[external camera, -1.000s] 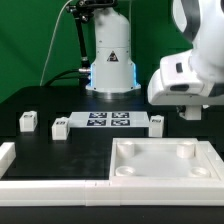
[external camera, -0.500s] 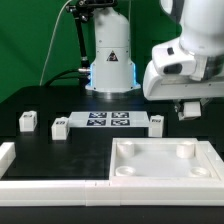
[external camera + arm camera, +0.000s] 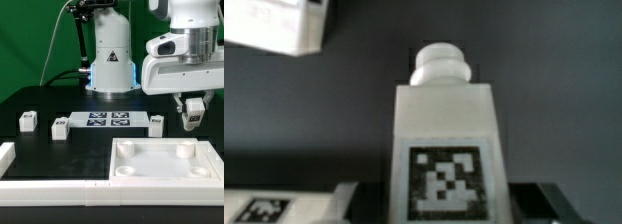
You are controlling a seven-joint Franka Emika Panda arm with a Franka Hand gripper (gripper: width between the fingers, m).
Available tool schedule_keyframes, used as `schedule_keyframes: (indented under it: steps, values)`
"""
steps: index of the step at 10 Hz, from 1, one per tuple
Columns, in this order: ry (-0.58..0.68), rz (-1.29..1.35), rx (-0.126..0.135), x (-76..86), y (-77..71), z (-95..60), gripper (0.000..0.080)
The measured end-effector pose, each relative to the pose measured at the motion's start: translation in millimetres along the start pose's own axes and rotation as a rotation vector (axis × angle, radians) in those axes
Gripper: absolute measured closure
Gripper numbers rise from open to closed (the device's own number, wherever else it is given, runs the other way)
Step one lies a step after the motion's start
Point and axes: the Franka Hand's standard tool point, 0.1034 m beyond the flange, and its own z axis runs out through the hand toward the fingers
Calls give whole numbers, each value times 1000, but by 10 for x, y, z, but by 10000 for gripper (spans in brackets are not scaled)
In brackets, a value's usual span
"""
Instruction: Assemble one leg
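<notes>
My gripper hangs at the exterior view's right, behind the large white panel, and is shut on a leg, a small white block with a tag. In the wrist view the held leg stands between my fingers, its tag facing the camera and a rounded peg at its far end. Three more legs lie on the black table: two at the left and one to the right of the marker board.
The marker board lies at mid-table. A white rail runs along the front left edge. The robot base stands at the back. Another white block shows in the wrist view.
The arm's wrist has turned at the exterior view's right. The gripper still hangs straight down with the leg in it.
</notes>
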Motion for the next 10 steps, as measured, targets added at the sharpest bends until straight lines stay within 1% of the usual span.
schedule_keyframes:
  steps: [2, 3, 4, 6, 8, 9, 10]
  values:
    - [36, -9, 3, 116, 48, -158, 508]
    - [10, -16, 2, 188, 95, -224, 508]
    - [14, -18, 2, 291, 127, -259, 508]
    - [15, -23, 2, 247, 108, -225, 508]
    - [15, -22, 1, 248, 113, -225, 508]
    - [14, -30, 1, 265, 139, -227, 508]
    - [7, -60, -3, 387, 247, -252, 508]
